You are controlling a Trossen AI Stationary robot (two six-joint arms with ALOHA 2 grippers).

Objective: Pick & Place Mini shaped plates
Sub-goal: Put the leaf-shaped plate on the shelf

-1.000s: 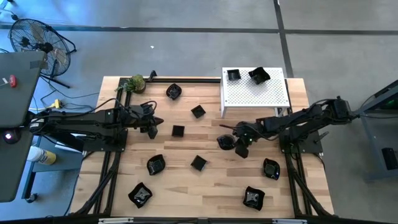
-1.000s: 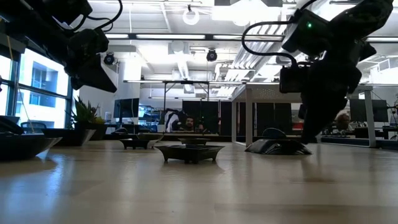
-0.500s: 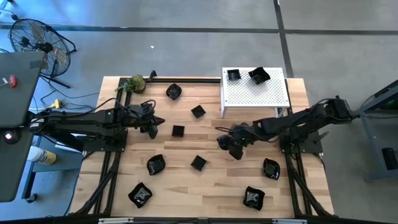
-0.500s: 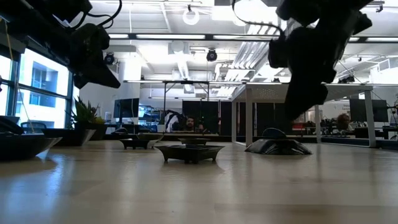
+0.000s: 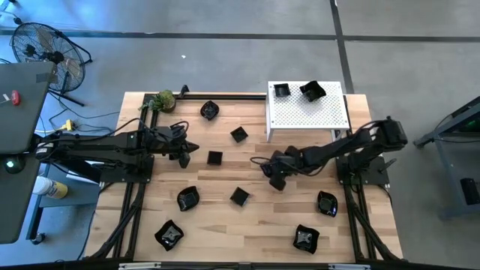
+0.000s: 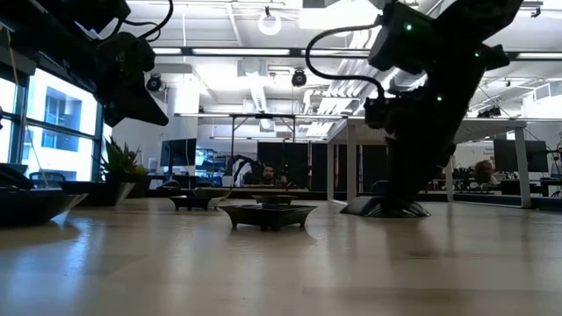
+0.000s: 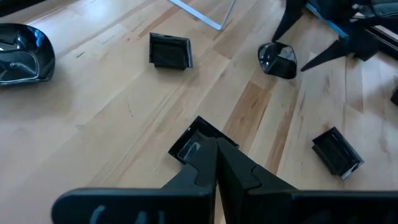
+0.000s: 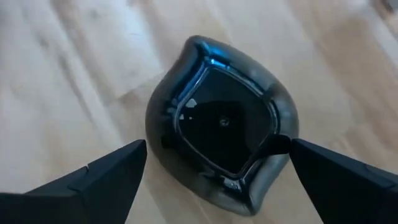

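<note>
Open right pincer [image 8: 214, 165] astride rounded plate [image 8: 221, 155] on table [image 8: 74, 81]

Glossy black plates [image 8: 221, 152] on pale wood table [image 5: 262, 210]

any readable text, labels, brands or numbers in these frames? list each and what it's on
None readable in any view.
The mini shaped plates are plain glossy black, unmarked.
The white perforated stand shows only holes.
A red spot on the grey surface at the high view's left edge is too small to read.
The low view's room background shows no legible signs.
</note>
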